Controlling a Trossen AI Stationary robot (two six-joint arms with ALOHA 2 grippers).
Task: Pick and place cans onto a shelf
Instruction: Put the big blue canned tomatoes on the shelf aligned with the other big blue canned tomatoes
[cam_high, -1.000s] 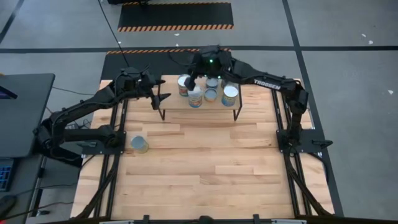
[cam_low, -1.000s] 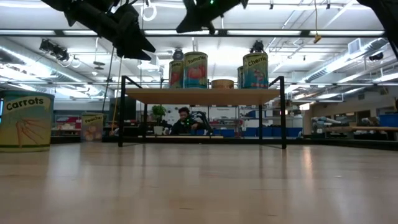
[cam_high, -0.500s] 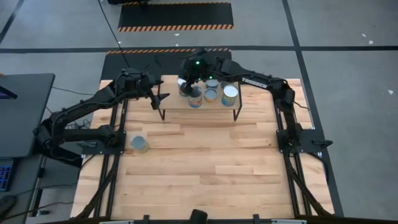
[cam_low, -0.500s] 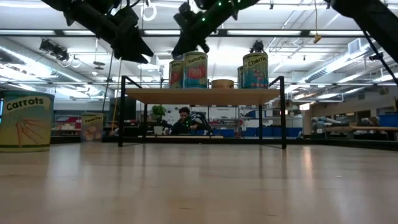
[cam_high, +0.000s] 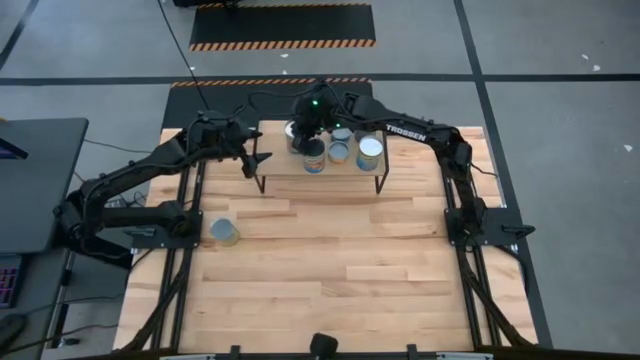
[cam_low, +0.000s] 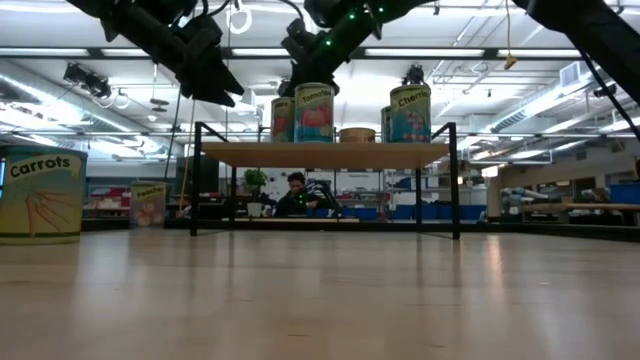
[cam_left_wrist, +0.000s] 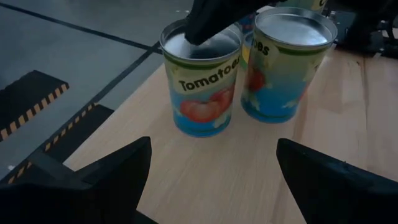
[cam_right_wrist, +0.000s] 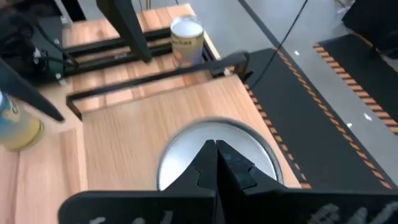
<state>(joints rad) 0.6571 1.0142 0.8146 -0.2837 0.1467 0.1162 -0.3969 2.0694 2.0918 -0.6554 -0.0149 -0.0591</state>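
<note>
The shelf (cam_high: 288, 172), a light board on black wire legs, stands at the table's far side and also shows in the low view (cam_low: 330, 155). Several cans stand upright on it, among them a Tomatoes can (cam_left_wrist: 202, 87) at its far left and a second can (cam_left_wrist: 283, 62) beside it. My right gripper (cam_right_wrist: 216, 149) is shut over the far-left can's silver top (cam_right_wrist: 186, 155). My left gripper (cam_left_wrist: 211, 149) is open and empty, level with the can tops just off the shelf's left end (cam_high: 258, 160). A Carrots can (cam_high: 224, 232) stands on the table at the left. My right gripper has its shut fingertips (cam_left_wrist: 202, 28) down on the round top (cam_left_wrist: 214, 46) of the far-left Tomatoes can, toward its far rim. The fingers come from above, slanting. The can stands upright on the shelf board.
Several more cans (cam_high: 340, 150) (cam_high: 370, 152) (cam_high: 315, 160) crowd the shelf to the right of and in front of the touched one. The Carrots can shows large at the left in the low view (cam_low: 40, 195). Bare plank tabletop (cam_high: 340, 260) lies in front of the shelf.
My right gripper has gone down to the far-left can's top.
</note>
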